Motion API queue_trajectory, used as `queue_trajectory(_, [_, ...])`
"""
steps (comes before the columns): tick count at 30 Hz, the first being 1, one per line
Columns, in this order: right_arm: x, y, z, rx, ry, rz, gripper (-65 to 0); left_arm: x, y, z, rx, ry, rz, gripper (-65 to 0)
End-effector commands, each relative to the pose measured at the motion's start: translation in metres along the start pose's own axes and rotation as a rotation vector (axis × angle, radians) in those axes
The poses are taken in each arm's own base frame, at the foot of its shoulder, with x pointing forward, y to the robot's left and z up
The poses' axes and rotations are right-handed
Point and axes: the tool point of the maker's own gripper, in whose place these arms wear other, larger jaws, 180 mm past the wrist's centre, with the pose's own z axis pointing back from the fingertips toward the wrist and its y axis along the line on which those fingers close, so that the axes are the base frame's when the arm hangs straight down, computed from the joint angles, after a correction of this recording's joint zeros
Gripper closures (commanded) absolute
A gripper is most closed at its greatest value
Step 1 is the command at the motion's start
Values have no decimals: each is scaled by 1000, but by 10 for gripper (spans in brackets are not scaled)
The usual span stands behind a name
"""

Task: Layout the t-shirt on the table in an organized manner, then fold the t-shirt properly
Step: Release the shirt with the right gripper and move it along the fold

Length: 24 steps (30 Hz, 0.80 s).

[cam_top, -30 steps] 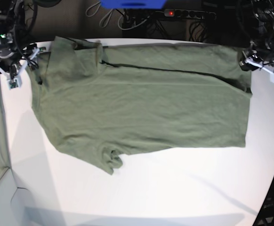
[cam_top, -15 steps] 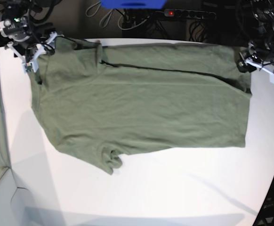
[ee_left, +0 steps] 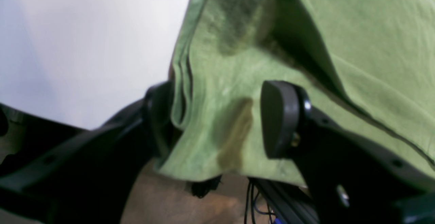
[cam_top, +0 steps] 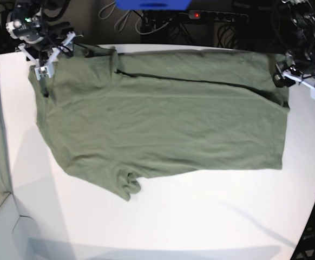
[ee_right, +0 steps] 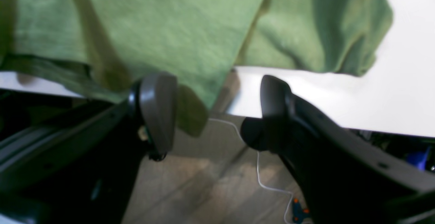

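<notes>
Both end effectors released: left straddles t-shirt hem, right at table edge; no legible labels.

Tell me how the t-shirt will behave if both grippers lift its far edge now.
Probably floppy: the t-shirt lies limp with a puckered sleeve, so it should sag between the left gripper and right gripper. Its bunched hem layers may slip apart. It likely drags rather than slides over the table.

Left wrist view: left gripper jaws stand apart, straddling a folded edge of the t-shirt; cloth touches neither pad. White table lies left of the cloth, cables below.
</notes>
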Motion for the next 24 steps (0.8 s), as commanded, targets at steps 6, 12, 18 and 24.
queue_trajectory(6, [1,-2,1,-2,-12,0,-371,12,1,5,0,-32,-19,-381])
queue_trajectory(12, [1,11,-2,32,-8,17,-190,11,1,5,-1,-31,-17,-381])
queue_trajectory(18, [0,25,-4,68,-2,37,-22,10,1,5,0,-29,-17,-381])
queue_trajectory(24, [4,22,-3,59,-13,42,0,8,2,5,2,-24,-17,-381])
